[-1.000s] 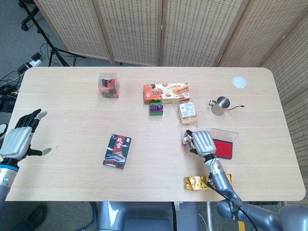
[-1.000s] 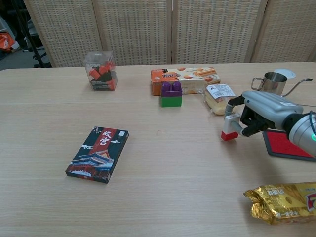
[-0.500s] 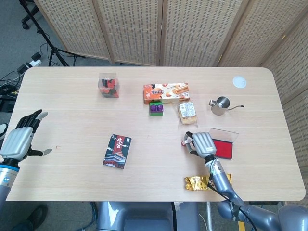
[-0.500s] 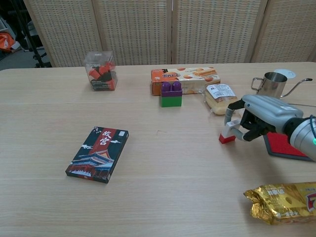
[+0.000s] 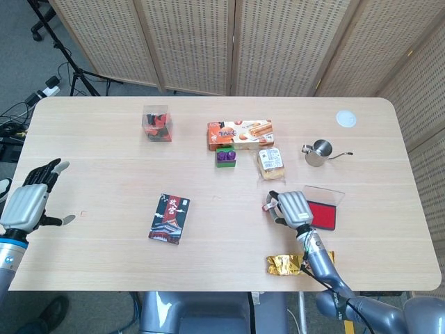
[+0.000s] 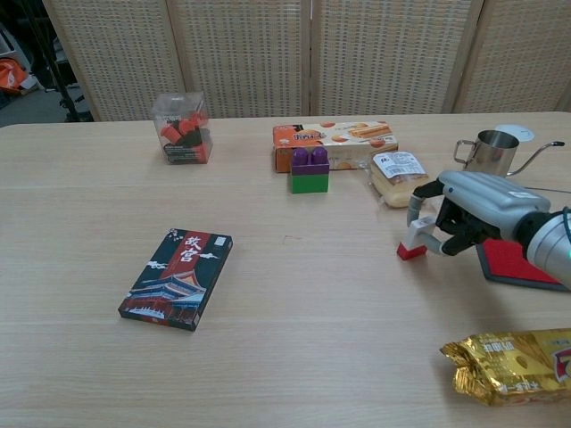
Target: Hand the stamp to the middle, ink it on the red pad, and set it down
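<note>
Nearest the robot, one gold snack packet (image 6: 513,364) lies at the right near edge of the wooden surface (image 5: 104,146). Just beyond it, the right hand (image 6: 464,214) grips the one stamp (image 6: 415,239) between its curled fingers; the stamp sits at the hand's left side, its red base touching or just above the surface (the views do not settle which). Its long axis runs roughly upright, tilted a little, with the red end pointing down and the white body rising into the fingers. The one red pad (image 6: 516,260) lies immediately right of that hand, partly hidden behind it in the chest view. Far to the left, at the surface's left edge, the left hand (image 5: 26,200) hovers with fingers spread and holds nothing. One dark illustrated box (image 6: 177,277) lies flat left of centre. Farther back stand one purple-and-green block (image 6: 309,170), one wrapped bread roll (image 6: 397,177), one steel pitcher (image 6: 487,152), one orange biscuit box (image 6: 335,141), one clear tub of red and black pieces (image 6: 182,127), and one white disc (image 5: 346,118).
</note>
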{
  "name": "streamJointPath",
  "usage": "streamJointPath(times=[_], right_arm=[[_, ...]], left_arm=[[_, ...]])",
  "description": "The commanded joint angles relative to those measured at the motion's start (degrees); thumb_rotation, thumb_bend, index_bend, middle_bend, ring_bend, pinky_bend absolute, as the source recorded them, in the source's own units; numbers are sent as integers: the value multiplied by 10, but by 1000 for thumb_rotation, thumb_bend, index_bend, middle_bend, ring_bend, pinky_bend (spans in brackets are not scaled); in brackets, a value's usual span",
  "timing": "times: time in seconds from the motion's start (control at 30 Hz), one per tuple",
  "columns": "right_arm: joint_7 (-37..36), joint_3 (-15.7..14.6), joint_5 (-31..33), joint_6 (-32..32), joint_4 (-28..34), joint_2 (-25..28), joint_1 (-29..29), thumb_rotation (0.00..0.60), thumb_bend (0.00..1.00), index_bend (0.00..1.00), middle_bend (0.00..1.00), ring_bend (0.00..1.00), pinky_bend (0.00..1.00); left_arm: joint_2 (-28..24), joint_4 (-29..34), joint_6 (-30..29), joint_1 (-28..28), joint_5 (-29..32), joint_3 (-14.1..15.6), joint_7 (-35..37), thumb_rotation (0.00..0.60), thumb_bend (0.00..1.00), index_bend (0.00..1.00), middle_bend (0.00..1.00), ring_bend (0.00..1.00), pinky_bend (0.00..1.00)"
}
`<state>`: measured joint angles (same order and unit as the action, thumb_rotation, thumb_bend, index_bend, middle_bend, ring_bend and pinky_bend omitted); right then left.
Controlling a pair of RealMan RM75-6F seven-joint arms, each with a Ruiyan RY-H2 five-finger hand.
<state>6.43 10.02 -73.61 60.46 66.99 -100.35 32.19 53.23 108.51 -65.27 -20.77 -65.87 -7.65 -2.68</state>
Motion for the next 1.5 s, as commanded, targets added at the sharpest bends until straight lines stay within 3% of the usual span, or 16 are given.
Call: streamJointPath(times=[0.03, 0.87, 1.13, 1.5], right_arm=[[2, 0, 2, -2, 1, 0, 0, 600, 466, 425, 983, 1000, 1000], [30, -4, 7, 4, 31, 17, -6, 600, 466, 351, 982, 1000, 1000], [39, -6, 11, 8, 46, 29, -11, 600, 466, 277, 982, 1000, 1000], [60, -21, -19, 63, 140, 91, -42, 600, 466, 255, 972, 1000, 1000]], left_arm=[[0, 0, 0, 0, 0, 0, 0, 600, 12, 0, 0, 0, 0], [-3, 2, 0, 1, -2, 1, 2, 600, 13, 0, 0, 0, 0], [-6, 6, 0, 2, -6, 3, 3, 600, 14, 0, 0, 0, 0], [-17, 15, -5, 10, -31, 8, 24, 600, 15, 0, 0, 0, 0]])
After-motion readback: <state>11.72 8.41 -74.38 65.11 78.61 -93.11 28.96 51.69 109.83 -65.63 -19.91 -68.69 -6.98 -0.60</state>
